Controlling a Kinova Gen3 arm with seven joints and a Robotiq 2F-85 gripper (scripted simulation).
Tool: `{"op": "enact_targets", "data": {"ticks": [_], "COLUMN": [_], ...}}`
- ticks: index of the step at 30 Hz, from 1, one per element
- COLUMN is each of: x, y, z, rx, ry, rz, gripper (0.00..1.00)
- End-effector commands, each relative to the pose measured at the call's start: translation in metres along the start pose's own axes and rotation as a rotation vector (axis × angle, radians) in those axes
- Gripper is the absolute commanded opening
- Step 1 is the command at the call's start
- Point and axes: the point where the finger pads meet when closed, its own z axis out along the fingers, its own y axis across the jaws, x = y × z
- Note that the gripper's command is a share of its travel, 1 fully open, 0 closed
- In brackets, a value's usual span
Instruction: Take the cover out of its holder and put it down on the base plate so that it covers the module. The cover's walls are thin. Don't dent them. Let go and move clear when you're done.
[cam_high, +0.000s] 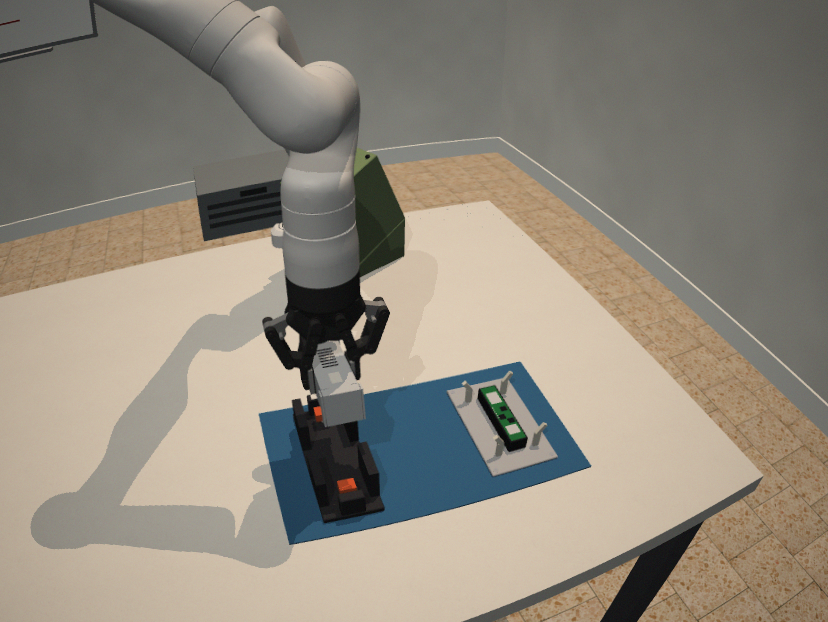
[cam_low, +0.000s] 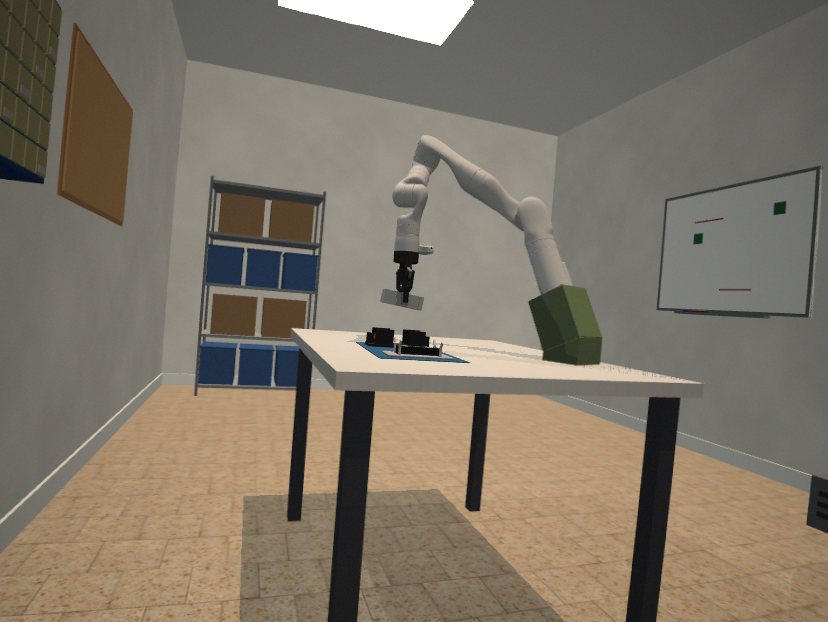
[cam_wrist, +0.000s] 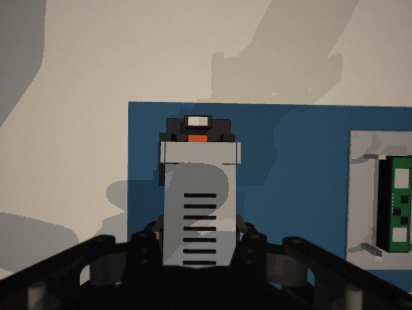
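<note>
The light grey cover (cam_high: 344, 408) (cam_low: 387, 294) (cam_wrist: 200, 175), with dark slots in its top, is in the air above the black holder (cam_high: 334, 457) (cam_low: 380, 337) (cam_wrist: 172, 128). My gripper (cam_high: 332, 376) (cam_low: 404, 298) (cam_wrist: 200, 228) is shut on the cover's two long sides. The cover is tilted: its end toward the robot's base is lower in the exterior view. The green and black module (cam_high: 503, 416) (cam_wrist: 400, 215) lies uncovered on the light grey base plate (cam_high: 522, 460) (cam_wrist: 362, 200), to the right of the holder in the top view. The cover's underside is hidden.
Several upright posts, one of them the front right post (cam_high: 538, 435), stand around the module. Orange pads, such as the near pad (cam_high: 346, 484), show in the holder. Holder and plate are on a blue mat (cam_high: 428, 428) (cam_wrist: 300, 200). The robot's green base (cam_high: 381, 220) (cam_low: 567, 324) stands behind.
</note>
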Motion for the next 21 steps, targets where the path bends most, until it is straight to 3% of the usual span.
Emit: {"op": "enact_targets", "data": {"ticks": [1,21], "x": [-0.0028,-0.0022], "y": [-0.0021,-0.0014], "z": [-0.0036,-0.0029], "rx": [0.003,0.002], "ry": [-0.009,-0.007], "rz": [0.003,0.002], "gripper": [0.0,0.01]}}
